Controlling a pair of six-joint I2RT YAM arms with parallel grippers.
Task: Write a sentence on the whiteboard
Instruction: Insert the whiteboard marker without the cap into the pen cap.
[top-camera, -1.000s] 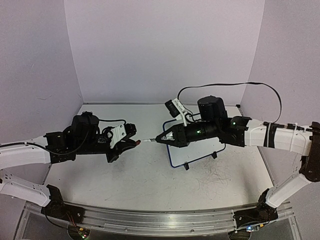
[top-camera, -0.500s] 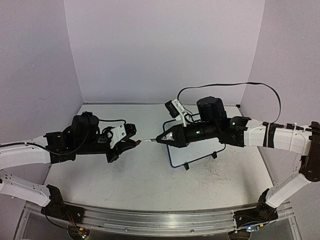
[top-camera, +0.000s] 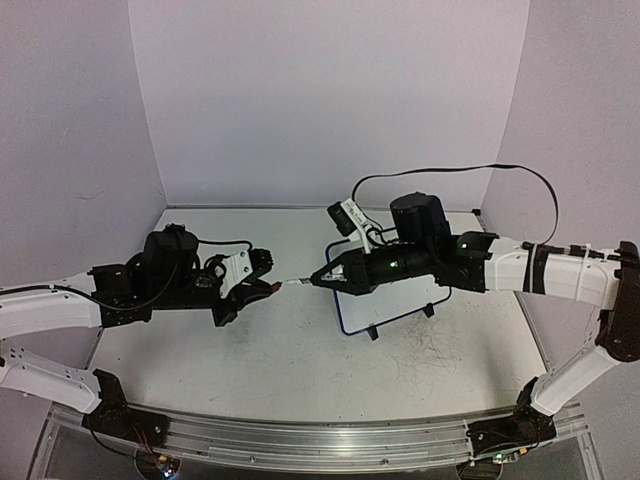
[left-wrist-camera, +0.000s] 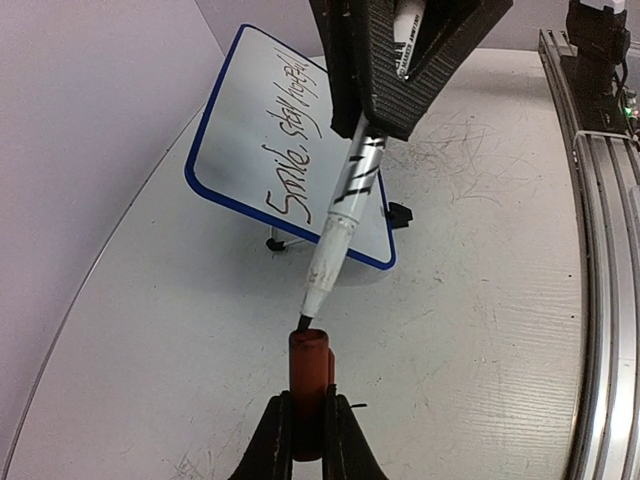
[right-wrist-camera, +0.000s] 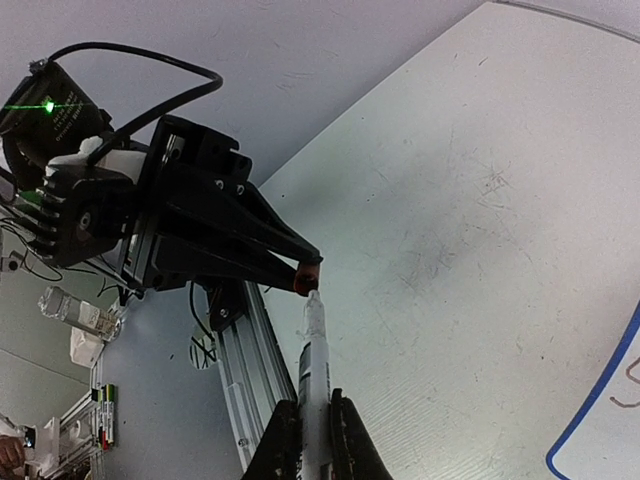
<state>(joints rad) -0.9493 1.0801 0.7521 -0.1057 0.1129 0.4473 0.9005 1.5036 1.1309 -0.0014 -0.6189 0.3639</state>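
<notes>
The whiteboard (left-wrist-camera: 250, 130) with its blue frame stands tilted on the table behind my right gripper, also in the top view (top-camera: 395, 300). The sentence (left-wrist-camera: 290, 150) on it reads roughly "Smile, stay hopeful". My right gripper (right-wrist-camera: 310, 420) is shut on a white marker (left-wrist-camera: 345, 215), tip pointing left. My left gripper (left-wrist-camera: 308, 425) is shut on the red marker cap (left-wrist-camera: 309, 375). The marker's dark tip touches the cap's open end, seen in the left wrist view at the cap (right-wrist-camera: 308, 278). In the top view the two grippers meet mid-table, left (top-camera: 268, 288), right (top-camera: 322, 280).
The white table (top-camera: 300, 350) carries faint scribble marks near the front right. Lavender walls close the back and sides. An aluminium rail (top-camera: 300, 440) runs along the near edge. A black cable (top-camera: 450, 172) arcs above the right arm.
</notes>
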